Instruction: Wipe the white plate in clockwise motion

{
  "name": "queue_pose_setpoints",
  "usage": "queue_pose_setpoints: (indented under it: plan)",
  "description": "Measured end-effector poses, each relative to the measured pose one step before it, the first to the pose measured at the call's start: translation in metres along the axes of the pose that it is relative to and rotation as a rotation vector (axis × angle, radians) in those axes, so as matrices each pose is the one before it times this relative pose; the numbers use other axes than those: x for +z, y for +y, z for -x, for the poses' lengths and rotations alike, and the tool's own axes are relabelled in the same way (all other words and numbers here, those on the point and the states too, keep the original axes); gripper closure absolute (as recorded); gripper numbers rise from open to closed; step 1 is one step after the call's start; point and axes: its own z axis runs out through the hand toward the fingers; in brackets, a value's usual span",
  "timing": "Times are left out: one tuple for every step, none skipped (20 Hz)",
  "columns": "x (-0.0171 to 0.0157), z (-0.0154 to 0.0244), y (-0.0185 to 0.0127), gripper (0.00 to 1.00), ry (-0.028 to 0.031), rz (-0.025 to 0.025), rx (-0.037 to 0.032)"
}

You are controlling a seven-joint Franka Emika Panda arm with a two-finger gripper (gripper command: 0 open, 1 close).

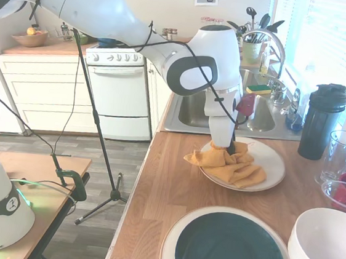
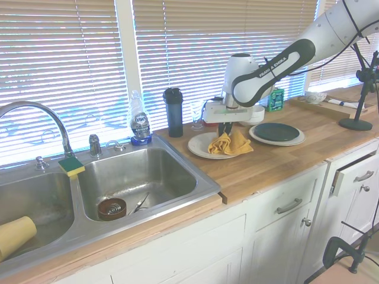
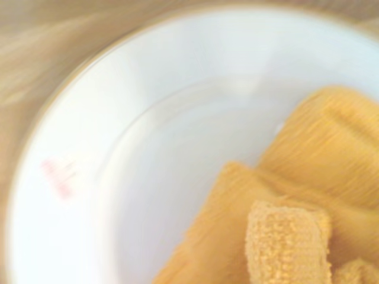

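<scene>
Plate (image 1: pixel 268 167) is round and white, with a thin brown rim and tiny red mark, on my wood counter (image 1: pixel 160 196) near the sink (image 2: pixel 142 177). My gripper (image 1: pixel 223 148) pinches the yellow cloth (image 1: pixel 234 168) on it.

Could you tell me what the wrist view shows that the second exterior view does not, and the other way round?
Only the wrist view shows the small reddish mark on the rim of the white plate and the weave of the yellow cloth.

Only the second exterior view shows the surroundings: the hand pressed down into the cloth, the sink, the dish soap bottle, the dark tumbler and the green-centred plate on the wooden counter.

Both show the yellow cloth lying bunched on the white plate.
</scene>
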Motion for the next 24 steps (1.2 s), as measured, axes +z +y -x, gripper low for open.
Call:
queue_pose_setpoints:
  plan:
    - [0.00007, 0.00746, -0.00166, 1.0, -0.00438, -0.00083, -0.00078]
    - [0.00025, 0.00727, -0.0015, 1.0, -0.00435, -0.00052, -0.00054]
    - [0.00015, 0.00725, -0.0016, 1.0, -0.00416, -0.00085, 0.00004]
    - [0.00039, 0.00615, -0.00188, 1.0, -0.00321, -0.0018, 0.00341]
    - [0.00054, 0.0049, -0.00234, 1.0, -0.00241, -0.00297, 0.00327]
    - [0.00042, 0.00396, -0.00274, 1.0, -0.00187, -0.00321, 0.00373]
    - [0.00042, 0.00271, -0.00345, 1.0, -0.00184, -0.00387, 0.00442]
    - [0.00118, 0.00133, -0.00426, 1.0, -0.00101, -0.00422, 0.00743]
    - [0.00141, 0.00025, -0.00455, 1.0, -0.00031, -0.00448, 0.00626]
    - [0.00217, -0.00031, -0.00472, 1.0, -0.00003, -0.00403, 0.00658]
    - [0.00338, -0.00058, -0.00438, 1.0, 0.0, -0.00238, 0.00524]
    - [0.00335, -0.00123, -0.00482, 1.0, 0.00177, -0.00338, 0.00634]
    - [0.00312, -0.00221, -0.00485, 1.0, 0.00275, -0.00452, 0.00851]
    - [0.00291, -0.00321, -0.00497, 1.0, 0.00226, -0.00516, 0.00731]
    - [0.00192, -0.0043, -0.0055, 1.0, 0.00389, -0.00766, 0.00751]
    - [0.00129, -0.00489, -0.00548, 1.0, 0.00464, -0.00831, 0.00732]
    - [0.00117, -0.00535, -0.00524, 1.0, 0.00498, -0.00773, 0.00709]
    - [0.00076, -0.00613, -0.00527, 1.0, 0.00618, -0.00838, 0.00791]
    - [0.00053, -0.0067, -0.00504, 1.0, 0.00716, -0.00764, 0.00835]
    - [-0.0001, -0.0069, -0.00497, 1.0, 0.00771, -0.00687, 0.0081]
    - [0.00011, -0.00728, -0.00463, 1.0, 0.00747, -0.00586, 0.00842]
    - [0.00016, -0.00769, -0.00406, 1.0, 0.00703, -0.00513, 0.00939]
    - [0.00044, -0.00816, -0.00334, 1.0, 0.00721, -0.00329, 0.01007]
    - [0.00087, -0.00839, -0.00284, 1.0, 0.007, -0.00065, 0.00991]
